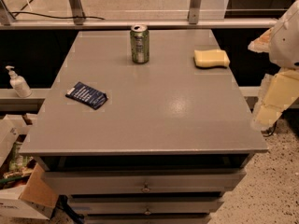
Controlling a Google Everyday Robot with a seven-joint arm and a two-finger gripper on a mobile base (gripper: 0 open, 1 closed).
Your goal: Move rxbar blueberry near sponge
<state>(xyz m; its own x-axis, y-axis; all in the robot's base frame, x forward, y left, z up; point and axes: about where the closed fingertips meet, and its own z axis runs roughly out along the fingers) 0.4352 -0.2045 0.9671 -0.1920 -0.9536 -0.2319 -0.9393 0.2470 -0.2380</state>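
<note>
The rxbar blueberry (87, 95), a flat dark navy wrapper with white print, lies near the left edge of the grey table (154, 125). The sponge (211, 58), a pale yellow block, lies near the far right edge. My gripper (273, 99) is off the table's right side, beyond the edge, level with the middle of the table. It is well apart from both the bar and the sponge and holds nothing that I can see.
A green drink can (139, 43) stands upright at the far middle of the table. A white pump bottle (17, 82) stands on a ledge to the left. Cardboard boxes (23, 190) sit on the floor at lower left. Drawers (145, 185) are below the tabletop.
</note>
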